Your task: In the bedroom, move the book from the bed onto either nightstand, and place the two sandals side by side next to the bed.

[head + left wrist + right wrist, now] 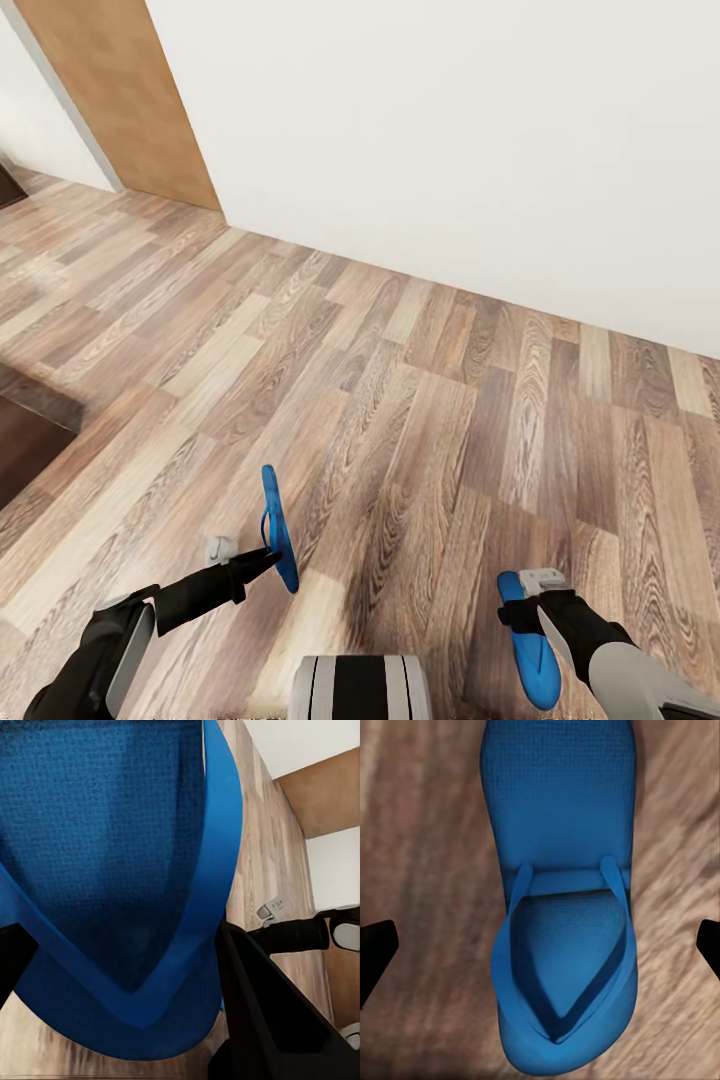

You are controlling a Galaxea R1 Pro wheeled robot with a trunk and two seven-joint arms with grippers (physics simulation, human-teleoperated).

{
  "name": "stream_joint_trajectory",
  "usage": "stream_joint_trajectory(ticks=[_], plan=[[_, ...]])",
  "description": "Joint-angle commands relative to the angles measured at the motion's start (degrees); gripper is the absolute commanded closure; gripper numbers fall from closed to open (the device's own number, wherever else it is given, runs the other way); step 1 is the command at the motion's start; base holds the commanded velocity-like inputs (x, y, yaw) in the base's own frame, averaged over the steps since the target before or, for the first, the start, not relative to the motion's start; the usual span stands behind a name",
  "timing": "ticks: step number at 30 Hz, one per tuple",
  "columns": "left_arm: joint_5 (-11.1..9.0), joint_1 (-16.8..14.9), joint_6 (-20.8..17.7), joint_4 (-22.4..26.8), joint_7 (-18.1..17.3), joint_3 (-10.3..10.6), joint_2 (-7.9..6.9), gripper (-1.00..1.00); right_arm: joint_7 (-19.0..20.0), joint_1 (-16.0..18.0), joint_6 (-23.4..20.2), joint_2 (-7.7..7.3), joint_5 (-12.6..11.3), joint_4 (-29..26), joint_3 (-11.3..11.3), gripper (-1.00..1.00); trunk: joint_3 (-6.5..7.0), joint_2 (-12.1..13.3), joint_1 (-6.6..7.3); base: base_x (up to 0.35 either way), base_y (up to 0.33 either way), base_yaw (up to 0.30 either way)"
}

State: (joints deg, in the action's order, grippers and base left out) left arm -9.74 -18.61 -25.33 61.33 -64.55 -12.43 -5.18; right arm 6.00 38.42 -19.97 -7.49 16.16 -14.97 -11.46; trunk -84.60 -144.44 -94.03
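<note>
Bright blue sandal point(112, 855) (thin V-strap) clenched edge-up in left claw point(268, 556); right claw point(530, 600) spread over its twin point(562, 892).

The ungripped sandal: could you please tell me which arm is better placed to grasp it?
Right, probably: the right gripper hangs open astride the ungripped sandal, while the left gripper is shut on the other sandal.
</note>
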Motion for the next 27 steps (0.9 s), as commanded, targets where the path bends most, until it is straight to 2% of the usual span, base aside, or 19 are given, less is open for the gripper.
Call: stream_joint_trajectory(ticks=[1, 7, 27], plan=[[-0.2, 0.0, -1.0, 0.1, -0.2, 0.0, -0.04, 1.00, 0.4, 0.0, -0.3, 0.02, 0.6, -0.1, -0.4, -1.00, -0.26, 0.0, -0.01, 0.000, 0.000, 0.000], [-0.2, 0.0, -2.9, 0.3, -0.2, -0.1, -0.01, 1.00, 0.4, 0.0, -0.3, 0.04, 0.6, -0.2, -0.5, -1.00, -1.59, -0.1, -0.17, 0.000, 0.000, 0.000], [-0.3, 0.0, -2.9, 0.5, -0.2, -0.2, -0.03, 1.00, 0.6, 0.0, -0.3, -0.50, 0.5, -0.7, -0.8, -1.00, -1.59, -0.1, -0.17, 0.000, 0.000, 0.000]])
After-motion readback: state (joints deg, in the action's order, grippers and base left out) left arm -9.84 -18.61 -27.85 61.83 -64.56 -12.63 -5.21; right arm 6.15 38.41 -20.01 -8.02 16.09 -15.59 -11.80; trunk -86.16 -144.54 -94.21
